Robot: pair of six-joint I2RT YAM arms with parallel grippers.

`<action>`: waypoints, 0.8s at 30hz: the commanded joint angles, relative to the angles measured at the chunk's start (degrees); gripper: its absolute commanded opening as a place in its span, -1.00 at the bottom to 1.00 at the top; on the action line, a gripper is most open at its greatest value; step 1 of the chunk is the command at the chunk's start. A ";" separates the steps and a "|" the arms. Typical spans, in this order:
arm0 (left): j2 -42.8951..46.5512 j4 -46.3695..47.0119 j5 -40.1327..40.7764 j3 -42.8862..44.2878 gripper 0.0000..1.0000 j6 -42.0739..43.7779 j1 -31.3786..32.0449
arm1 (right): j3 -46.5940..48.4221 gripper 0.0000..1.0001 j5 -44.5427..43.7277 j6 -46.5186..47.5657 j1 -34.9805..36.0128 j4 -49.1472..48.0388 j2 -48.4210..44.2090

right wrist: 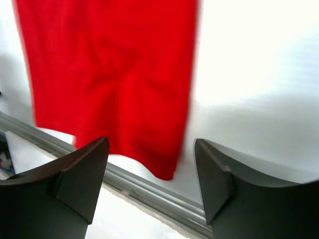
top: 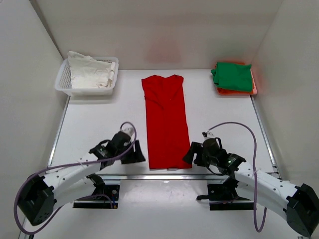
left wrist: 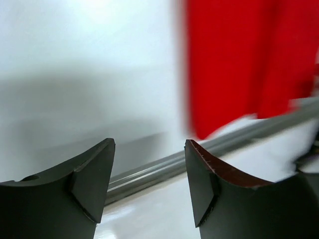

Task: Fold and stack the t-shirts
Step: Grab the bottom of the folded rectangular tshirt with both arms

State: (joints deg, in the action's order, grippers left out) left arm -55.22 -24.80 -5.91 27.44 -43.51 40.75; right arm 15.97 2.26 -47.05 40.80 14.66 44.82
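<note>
Table state: the red t-shirt (top: 166, 122) is lying flat in the middle of the white table (top: 219, 114), folded lengthwise into a long narrow strip. Its collar end is pointing toward the far wall and its hem is sitting right at the metal rail (top: 149, 177) along the near edge.

Left gripper (top: 135, 153): sitting low over the table just beside the near left corner of the red strip, apart from the cloth. The left wrist view is showing both dark fingers (left wrist: 89, 184) spread, with only bare table and rail between them; nothing is being held.

Right gripper (top: 190, 153): sitting just beside the near right corner of the strip. The right wrist view is showing its fingers (right wrist: 219, 184) spread as well, with the shirt's hem corner and the rail showing in the gap beyond them. The jaws are holding nothing.

Far right corner: the green t-shirt (top: 233, 75) is lying folded on top of the orange t-shirt (top: 239, 92), whose edge is showing along the near and right sides.

Far left corner: a white mesh basket (top: 84, 91) is holding a crumpled white cloth (top: 89, 72).
</note>
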 commanded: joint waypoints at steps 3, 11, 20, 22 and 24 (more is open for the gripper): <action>7.15 7.66 2.93 -9.68 0.40 -10.10 1.70 | -4.62 0.34 -7.01 -11.57 3.94 3.36 -4.39; -4.34 19.08 5.82 -9.08 0.38 -17.23 13.46 | -4.10 0.32 -6.23 -14.39 6.58 3.55 -0.96; -11.85 19.53 9.17 -4.85 -1.00 -18.80 18.66 | -7.26 -1.00 -3.24 -16.50 10.45 3.36 -2.53; -8.43 16.73 8.99 -5.90 -1.00 -18.90 18.22 | -8.23 -0.98 -2.88 -15.71 10.10 4.94 -5.07; -5.62 14.44 8.99 -6.79 -1.00 -18.55 18.04 | -8.93 -1.00 0.80 -14.31 9.04 6.25 -7.63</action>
State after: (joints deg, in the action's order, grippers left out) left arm -65.45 -7.03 1.37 21.78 -61.73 58.98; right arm 9.13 -0.16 -62.89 50.46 15.03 39.62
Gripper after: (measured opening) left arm 0.034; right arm 0.022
